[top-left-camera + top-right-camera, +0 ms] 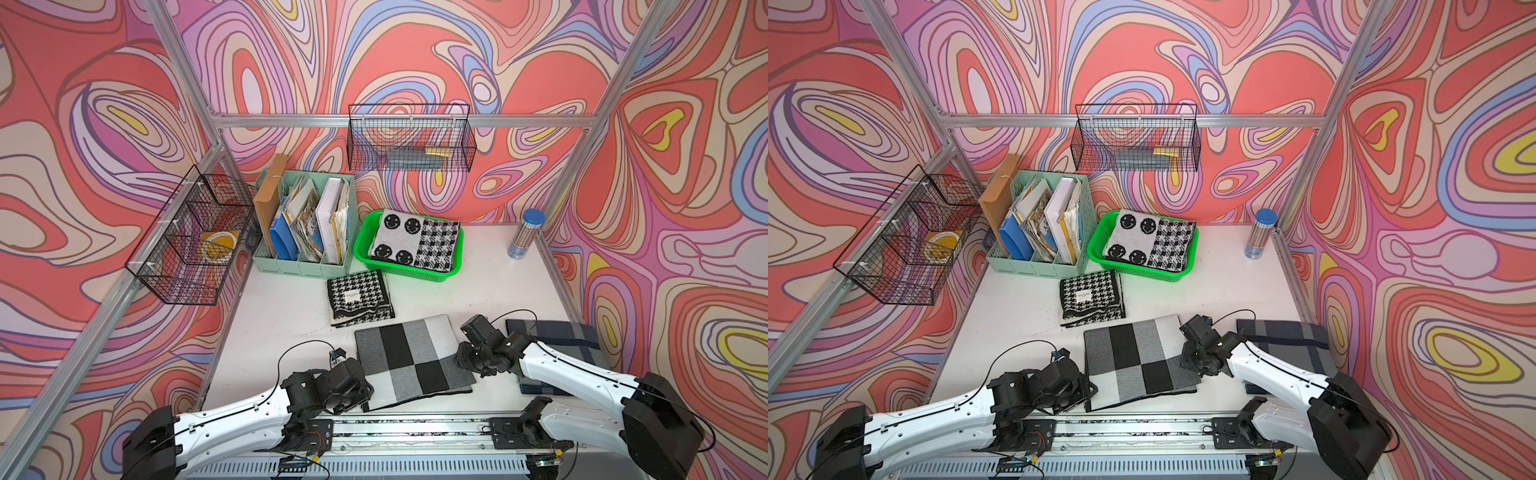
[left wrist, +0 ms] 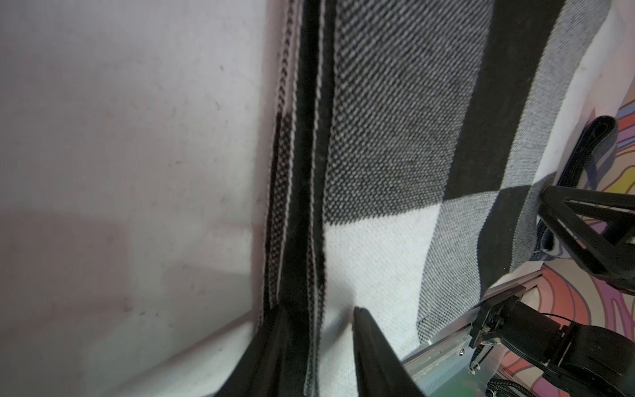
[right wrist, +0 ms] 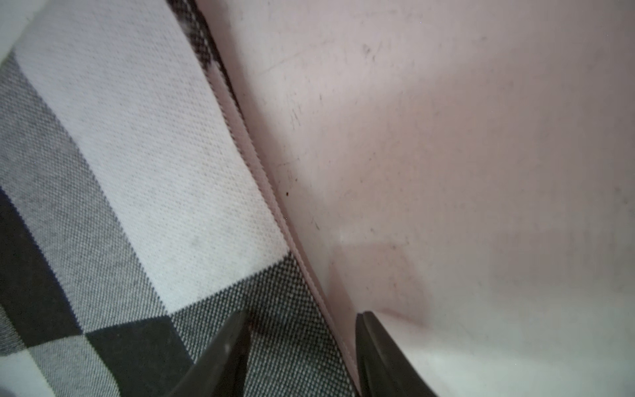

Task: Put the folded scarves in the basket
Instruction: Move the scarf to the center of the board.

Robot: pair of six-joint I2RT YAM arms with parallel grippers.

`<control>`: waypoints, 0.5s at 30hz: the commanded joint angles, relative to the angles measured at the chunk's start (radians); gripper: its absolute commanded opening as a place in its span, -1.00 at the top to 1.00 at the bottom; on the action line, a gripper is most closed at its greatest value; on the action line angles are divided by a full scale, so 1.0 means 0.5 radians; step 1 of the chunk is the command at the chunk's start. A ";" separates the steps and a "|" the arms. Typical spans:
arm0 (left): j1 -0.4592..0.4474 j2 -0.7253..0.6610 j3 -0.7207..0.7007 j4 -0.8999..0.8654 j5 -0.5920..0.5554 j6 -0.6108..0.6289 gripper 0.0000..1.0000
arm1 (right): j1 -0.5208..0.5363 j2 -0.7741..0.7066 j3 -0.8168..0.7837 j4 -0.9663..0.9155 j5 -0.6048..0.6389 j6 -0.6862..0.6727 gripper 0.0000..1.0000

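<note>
Left arm (image 1: 232, 415) stretches low, left fingers (image 2: 374, 354) spread astride the left edge of the checked scarf (image 1: 411, 361). It lies flat at the front of the table (image 1: 291, 316), long side crosswise and slightly skewed, well short of the basket (image 1: 363, 245). Right arm (image 1: 573, 374) angles inward, right fingers (image 3: 381, 357) spread astride its right edge.

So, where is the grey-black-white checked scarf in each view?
In a top view: checked scarf low centre, below the houndstooth scarf.
In a top view: also low centre.
Left wrist: fills most; edge inside left tool.
Right wrist: fills about half; edge inside right tool.
Shared landmark: the white table beside it.
</note>
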 commanded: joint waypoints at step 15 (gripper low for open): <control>-0.009 -0.061 0.075 -0.106 -0.030 0.030 0.26 | 0.024 0.029 -0.054 0.043 0.041 0.027 -0.03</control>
